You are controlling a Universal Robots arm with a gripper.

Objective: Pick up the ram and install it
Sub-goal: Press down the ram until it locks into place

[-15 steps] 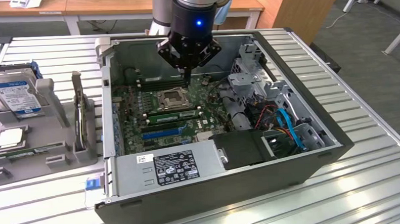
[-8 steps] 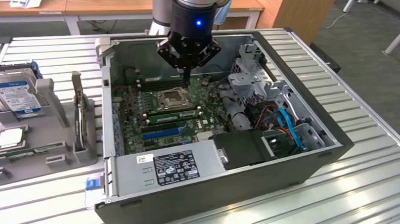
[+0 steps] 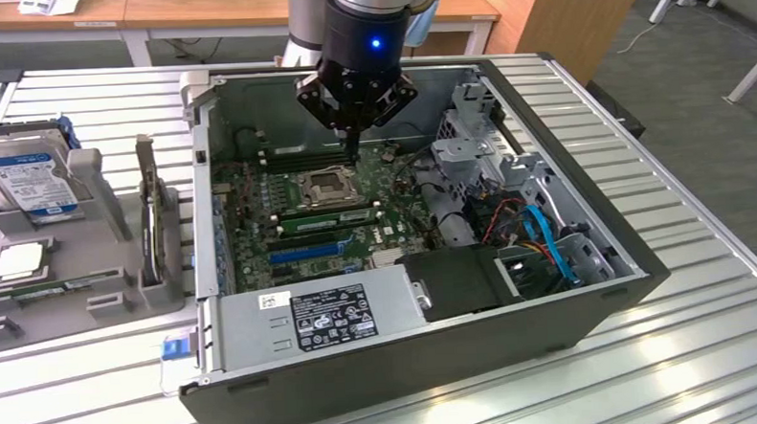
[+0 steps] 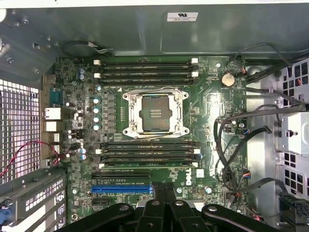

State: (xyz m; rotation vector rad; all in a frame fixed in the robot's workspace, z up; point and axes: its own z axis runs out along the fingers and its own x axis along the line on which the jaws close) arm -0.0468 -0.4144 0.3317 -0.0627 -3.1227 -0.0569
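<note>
While gripper (image 3: 349, 129) hangs over mobo (image 4: 145, 145) in open PC case (image 3: 573, 290) | fingers together, grip contents can't tell | ram (image 3: 332, 214) seated beside CPU socket (image 4: 154, 112)

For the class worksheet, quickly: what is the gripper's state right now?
Gripper: cannot be told; it hangs inside the open computer case, above the motherboard.
</note>
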